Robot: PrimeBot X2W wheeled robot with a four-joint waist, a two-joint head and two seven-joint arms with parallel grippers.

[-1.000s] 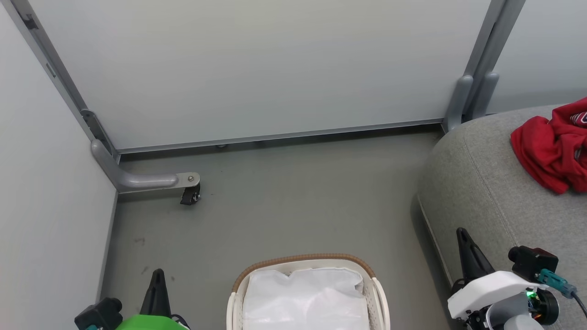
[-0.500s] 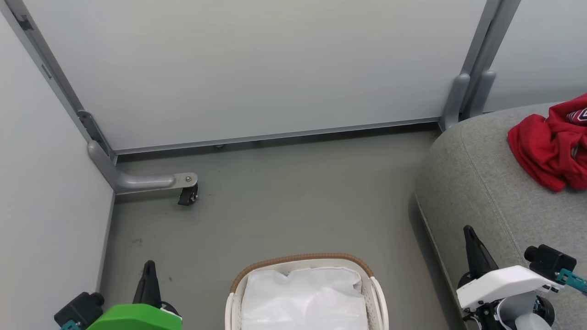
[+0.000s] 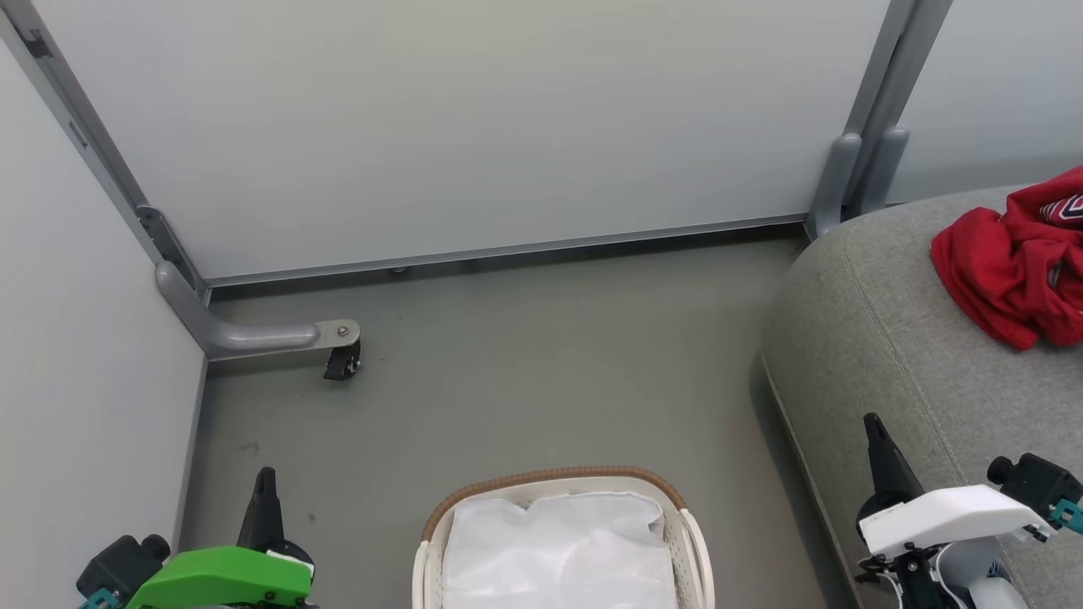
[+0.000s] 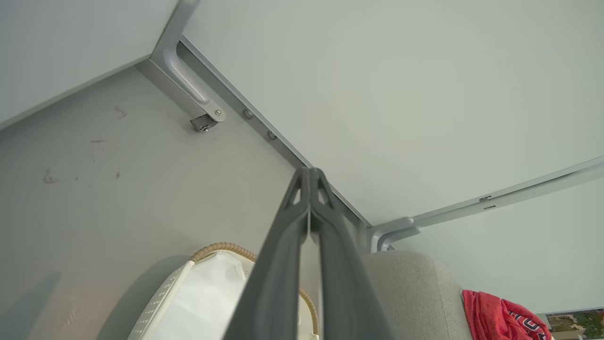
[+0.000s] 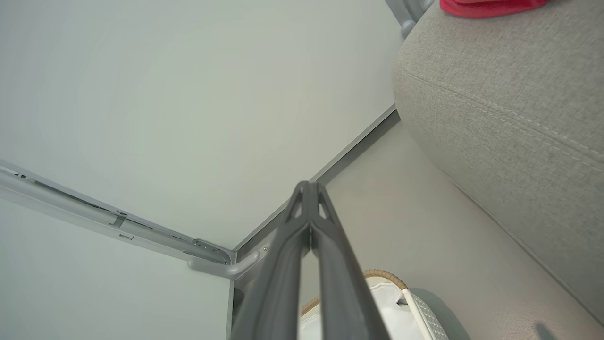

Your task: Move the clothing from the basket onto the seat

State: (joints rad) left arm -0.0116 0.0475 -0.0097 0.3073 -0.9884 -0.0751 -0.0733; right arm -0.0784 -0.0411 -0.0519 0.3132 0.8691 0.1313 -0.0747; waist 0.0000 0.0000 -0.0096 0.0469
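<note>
The red clothing (image 3: 1015, 262) lies crumpled on the grey seat (image 3: 880, 338) at the far right, also seen as red clothing (image 4: 500, 321) and clothing (image 5: 490, 5) on the seat (image 5: 509, 104). The white basket (image 3: 436, 558) with its brown rim stands at the bottom centre, holding just its white liner (image 3: 558, 550). My left gripper (image 3: 264, 480) is shut and empty at the lower left, left of the basket. My right gripper (image 3: 873, 425) is shut and empty at the lower right, over the seat's front edge. Both pairs of fingers (image 4: 309, 174) (image 5: 309, 186) are pressed together.
Pale partition panels (image 3: 474, 127) close off the back and left. A grey foot with a caster (image 3: 341, 362) juts onto the floor at the left. Grey floor (image 3: 541, 372) lies open between panels, basket and seat.
The head camera has shifted slightly. The left gripper has moved up and left, and the right gripper has drawn right toward the frame edge. The clothing and basket stay put.
</note>
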